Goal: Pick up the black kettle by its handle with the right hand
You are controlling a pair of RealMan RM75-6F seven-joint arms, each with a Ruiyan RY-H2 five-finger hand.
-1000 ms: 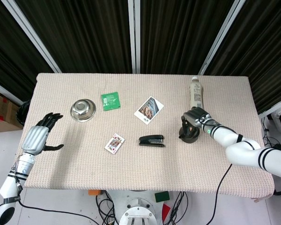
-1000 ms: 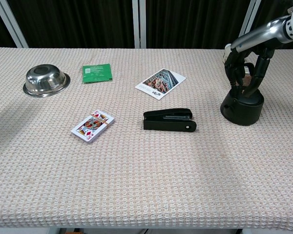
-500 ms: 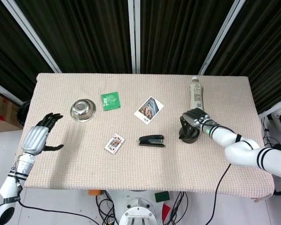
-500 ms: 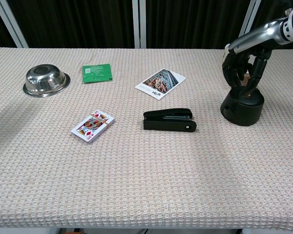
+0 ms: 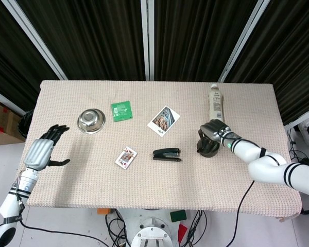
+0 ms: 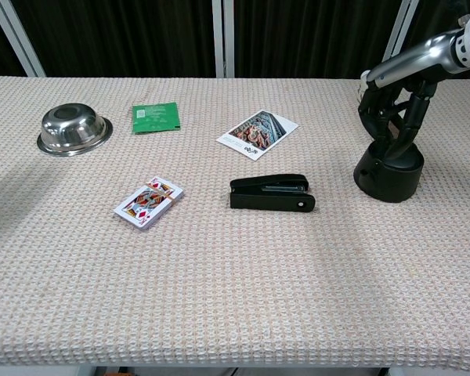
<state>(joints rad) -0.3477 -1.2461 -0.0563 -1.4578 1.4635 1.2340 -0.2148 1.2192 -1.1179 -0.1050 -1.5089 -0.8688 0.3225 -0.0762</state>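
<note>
Your right hand [image 6: 390, 102] has closed in over the last second; its fingers [image 6: 411, 117], earlier spread wider, now bend over the top of the black kettle [image 6: 388, 171]; the grip is not seated yet, so a lift must wait. The kettle, squat, matte and dark, still stands on the desk [image 6: 243, 266] at its right side, right of the stapler [image 6: 271, 193] and just in front of the lying white bottle [image 5: 215, 101]. Your left hand [image 5: 41, 149] hovers wide, holding nothing.
</note>
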